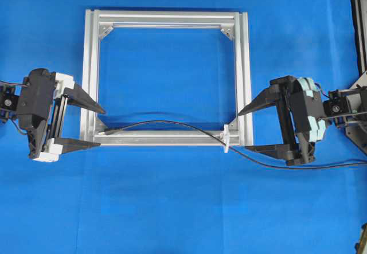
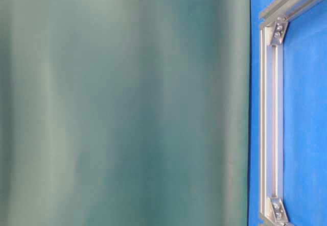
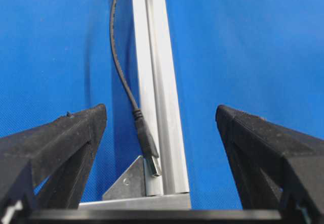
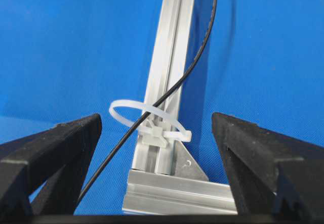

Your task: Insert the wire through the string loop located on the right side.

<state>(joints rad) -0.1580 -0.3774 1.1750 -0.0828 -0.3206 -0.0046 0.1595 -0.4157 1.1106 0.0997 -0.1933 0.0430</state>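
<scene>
Black wedge-shaped fingers frame both wrist views, spread wide with nothing between them: the left tool point(image 1: 97, 127) and the right tool point(image 1: 245, 131) each stand open and empty at either end of the silver aluminium frame's point(image 1: 167, 19) near bar, on the blue-covered desk point(image 1: 172, 208).

Seen from the right wrist, the long thin black wire point(image 4: 174, 90) already passes through the small white string loop point(image 4: 147, 114), which stands up from the bar beside a corner bracket. Overhead, that wire runs on along the near bar to its small cylindrical plug with a silvery tip point(image 1: 105, 132), lying near the left tool's fingers. To my eye the threading looks done, or close to it.

The danger, I judge, is undoing it. The wire's tail trails off to the right beneath the right tool; if an arm catches it, the plug could be dragged back out through the loop. A finger brushing the loop could also bend it flat or shift the light frame.

The overhead view alone shows both tools and the wire's whole run. Only the right wrist view makes plain that the wire goes through the loop and not beside it; the left wrist view shows the plug resting against the bar by a bracket. The table-level view is mostly blocked by a blurred grey-green surface, with just one side bar of the frame visible.
</scene>
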